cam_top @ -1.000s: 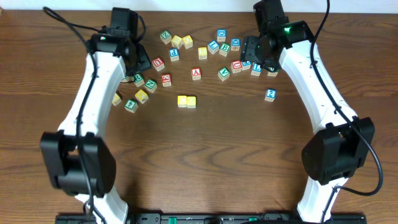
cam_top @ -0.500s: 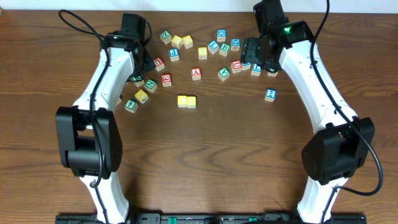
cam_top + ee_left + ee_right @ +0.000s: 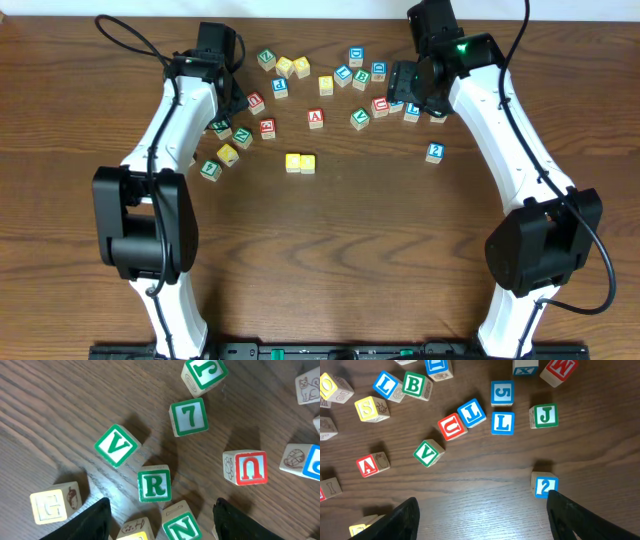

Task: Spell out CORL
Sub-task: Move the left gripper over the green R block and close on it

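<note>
Two yellow blocks (image 3: 293,162) (image 3: 308,163) sit side by side in the middle of the table. My left gripper (image 3: 224,104) is open and empty above the left cluster. In the left wrist view it (image 3: 162,525) straddles a green N block (image 3: 181,527), with a green R block (image 3: 154,483) just beyond. My right gripper (image 3: 409,88) is open and empty above the right cluster. In the right wrist view it (image 3: 482,520) hovers over bare wood, with blue L blocks (image 3: 502,423) (image 3: 471,412) (image 3: 386,384) farther off.
Left wrist view: green V (image 3: 116,445), green 7 (image 3: 188,416), red U (image 3: 248,467), yellow G (image 3: 50,505). Right wrist view: blue 2 (image 3: 546,485) by the right finger, red U (image 3: 452,426), green V (image 3: 428,453), red A (image 3: 370,465), green J (image 3: 545,415). More blocks line the far edge (image 3: 300,66).
My left arm has swung right and toward the far side over the left cluster, and is still moving down. The right arm and the blocks have not moved.
</note>
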You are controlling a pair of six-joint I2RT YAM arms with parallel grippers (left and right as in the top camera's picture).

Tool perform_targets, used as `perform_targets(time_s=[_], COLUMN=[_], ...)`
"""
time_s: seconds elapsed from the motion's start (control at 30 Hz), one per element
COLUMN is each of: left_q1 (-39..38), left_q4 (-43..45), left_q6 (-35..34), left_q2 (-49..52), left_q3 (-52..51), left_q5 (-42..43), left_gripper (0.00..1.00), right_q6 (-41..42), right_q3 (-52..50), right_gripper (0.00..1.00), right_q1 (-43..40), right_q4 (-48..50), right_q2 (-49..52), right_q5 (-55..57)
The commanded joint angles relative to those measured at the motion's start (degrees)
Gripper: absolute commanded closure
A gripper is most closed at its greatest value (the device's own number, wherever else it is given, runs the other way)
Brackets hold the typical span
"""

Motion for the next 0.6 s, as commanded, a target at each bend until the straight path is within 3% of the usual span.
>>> perform_targets(time_s=[0.0, 0.57], left_q1=[0.17, 0.17], left_q4=[0.61, 1.2], left_q6=[-0.48, -3.45], left_q2=[2.1, 4.13], left_q3=[0.83, 0.72], left_q5=[-1.4, -1.81], left_gripper=[0.35, 0.36], right_q6=[0.59, 0.59], right_q3=[-0.48, -0.48], right_gripper=[0.24, 0.24], right_q1=[-0.28, -0.28], right_q4=[-0.09, -0.31], right_q2=[-1.46, -1.46], right_q5=[0.94, 1.14])
